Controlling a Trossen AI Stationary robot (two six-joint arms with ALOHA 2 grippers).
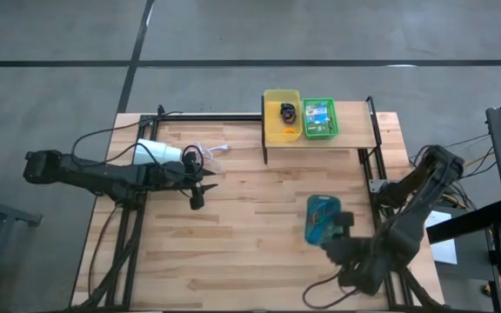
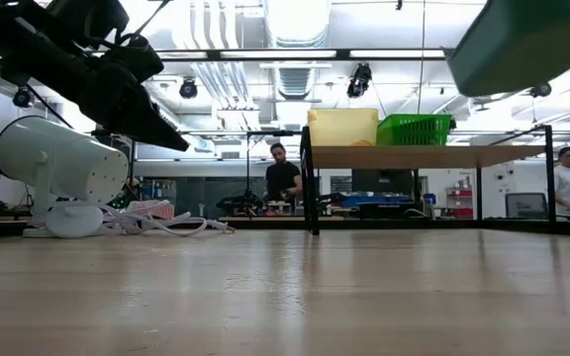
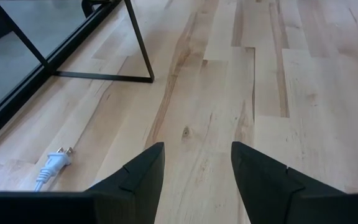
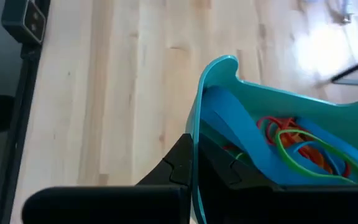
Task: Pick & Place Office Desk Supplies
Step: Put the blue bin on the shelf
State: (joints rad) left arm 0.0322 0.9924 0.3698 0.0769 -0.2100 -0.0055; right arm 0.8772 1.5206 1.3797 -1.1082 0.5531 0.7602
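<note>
The counter (image 1: 233,226) lies mostly bare, with wide room between the arms, while the yellow tray (image 1: 282,116) and green tray (image 1: 320,118) already sit on the rear shelf; the right tool (image 4: 191,165) is clamped on the raised teal tray (image 4: 241,106), which holds coloured loops (image 4: 297,146) and probably goes there next, and the left tool (image 3: 194,171) hovers with fingers apart, empty, near the lamp (image 1: 159,152).

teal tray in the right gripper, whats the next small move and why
Probably carry the teal tray toward the shelf beside the yellow tray and green tray. The right gripper is shut on its rim, the tray is lifted off the table, with coloured loops inside.
</note>
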